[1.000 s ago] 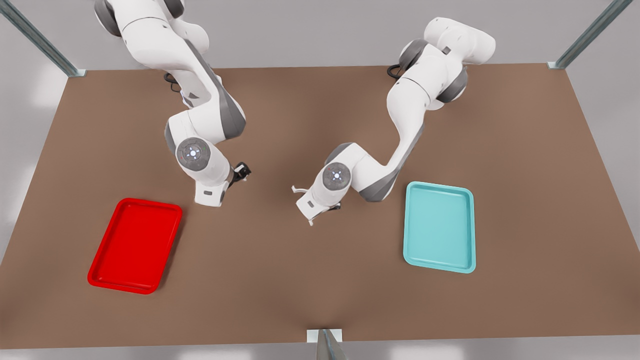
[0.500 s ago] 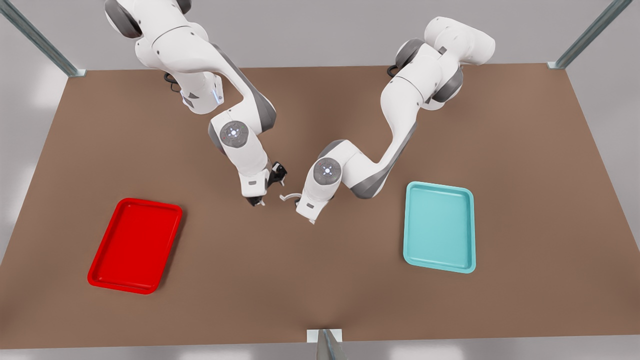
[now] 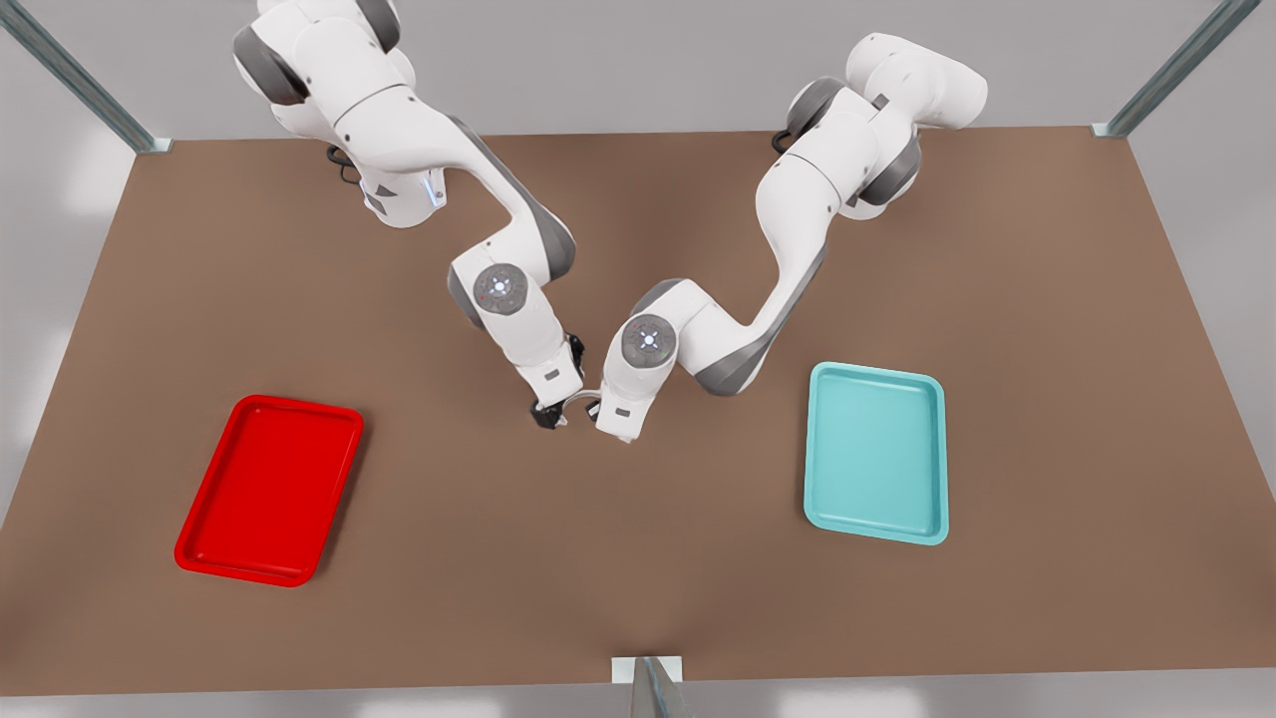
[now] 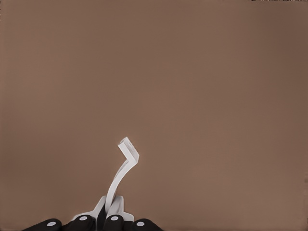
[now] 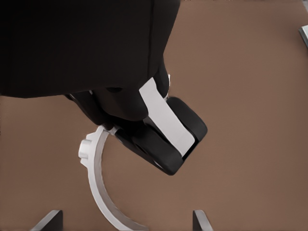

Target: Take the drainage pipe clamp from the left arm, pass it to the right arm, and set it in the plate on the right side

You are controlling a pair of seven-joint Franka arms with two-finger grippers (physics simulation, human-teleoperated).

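The left gripper held the clamp pinched; the right gripper, jaws apart, straddled it. Releasing before the right closed risked dropping it short of the plate.

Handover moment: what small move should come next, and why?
Probably shut the right gripper on the thin white half-ring pipe clamp: its open fingers flank the arc, which the left gripper holds by one end above the table.

Matt brown table; glossy red plastic plate; smooth white plastic drainage pipe clamp; matt black fingers.
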